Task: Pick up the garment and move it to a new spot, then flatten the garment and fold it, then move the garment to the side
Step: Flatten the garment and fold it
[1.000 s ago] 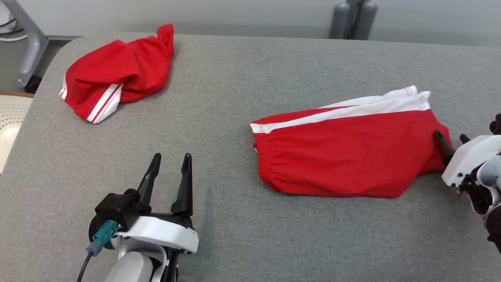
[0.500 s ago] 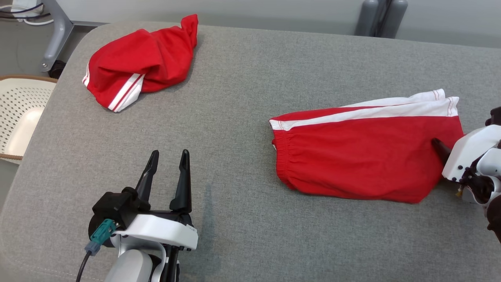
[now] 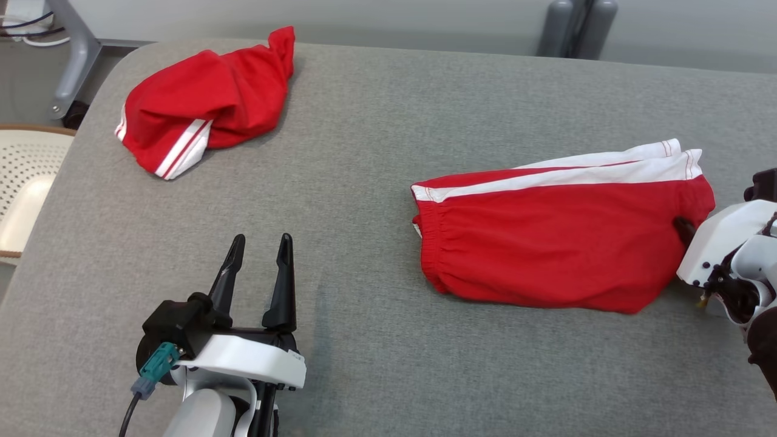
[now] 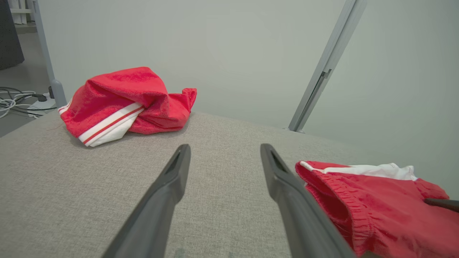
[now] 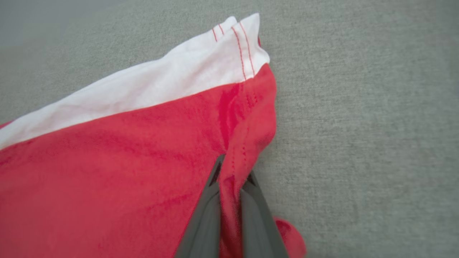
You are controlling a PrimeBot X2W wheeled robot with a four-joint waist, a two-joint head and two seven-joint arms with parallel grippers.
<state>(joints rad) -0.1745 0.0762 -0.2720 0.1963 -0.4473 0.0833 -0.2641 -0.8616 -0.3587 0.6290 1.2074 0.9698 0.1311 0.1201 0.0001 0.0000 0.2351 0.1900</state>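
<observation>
The right gripper pinches the edge of the folded red-and-white fabric shorts; left of the shorts, the left gripper stands fully open and empty.

So everything sits on the table: the bunched-up garment is at the far left corner, and the folded shorts lie flat toward the right, well apart from it. The left gripper hovers over the near left part, fingers spread with nothing between them. The right gripper is at the shorts' right edge, pinching the hem. A perforated basket sits off the table's left side.
</observation>
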